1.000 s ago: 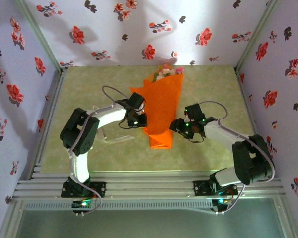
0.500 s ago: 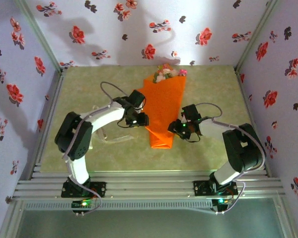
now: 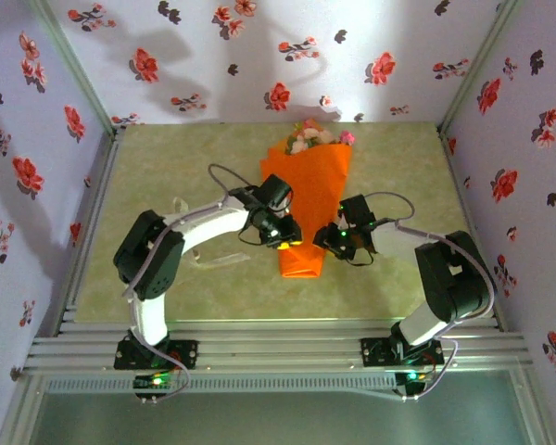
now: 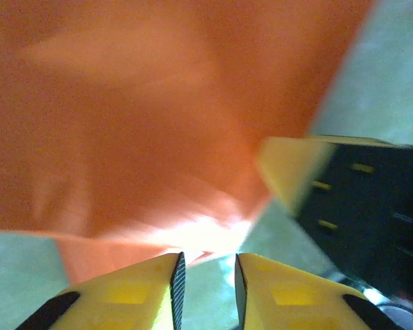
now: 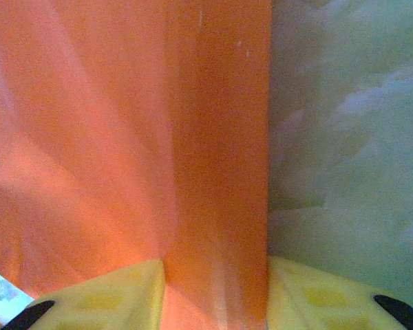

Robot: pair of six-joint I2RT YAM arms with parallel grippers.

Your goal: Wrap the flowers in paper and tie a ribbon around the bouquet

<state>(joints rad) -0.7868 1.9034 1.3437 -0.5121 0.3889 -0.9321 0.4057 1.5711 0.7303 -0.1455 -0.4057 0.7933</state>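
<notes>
The bouquet (image 3: 306, 199) lies on the mat as an orange paper cone. Its pink and cream flowers (image 3: 310, 137) point at the back wall and its narrow end at me. My left gripper (image 3: 290, 239) is at the cone's lower left edge. In the left wrist view its jaws (image 4: 206, 258) stand slightly open with only mat between them, and the paper (image 4: 144, 117) is just ahead. My right gripper (image 3: 326, 237) is at the lower right edge, and in its own view it (image 5: 217, 265) is partly open with a fold of paper (image 5: 217, 172) between its jaws. A faint pale strip under the left forearm (image 3: 207, 262) looks like the ribbon.
The green mat (image 3: 167, 167) is bounded by floral walls on three sides and by the aluminium rail (image 3: 278, 352) with the arm bases at the near edge. One of the right gripper's fingers (image 4: 289, 165) shows close by in the left wrist view.
My left gripper has swung right, from the cone's left side to its lower end. The right gripper has closed in on the right edge. The bouquet has shifted slightly right.
</notes>
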